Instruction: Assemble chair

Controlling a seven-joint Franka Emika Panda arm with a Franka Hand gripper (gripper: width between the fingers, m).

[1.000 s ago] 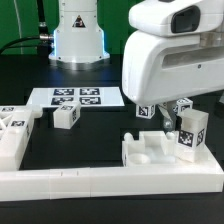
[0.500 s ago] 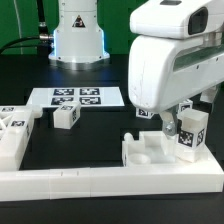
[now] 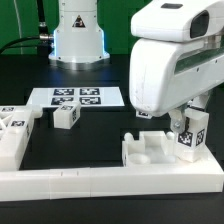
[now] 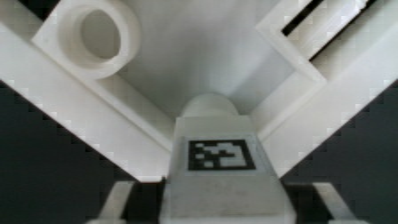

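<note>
Exterior view: hunched low at its right over the upright tagged block [image 3: 190, 136], standing at the notched base block [image 3: 152, 150] on the bench [image 3: 100, 138], looks mid-seating; wrist view: straddles that block with the pincer [image 4: 221, 202], clamped or loose impossible to tell, needs a grip and twist to screw it in next.

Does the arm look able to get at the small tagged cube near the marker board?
Probably yes: the small cube stands alone, apart from the marker board, with nothing over it; the arm is off toward the exterior view's right.
</note>
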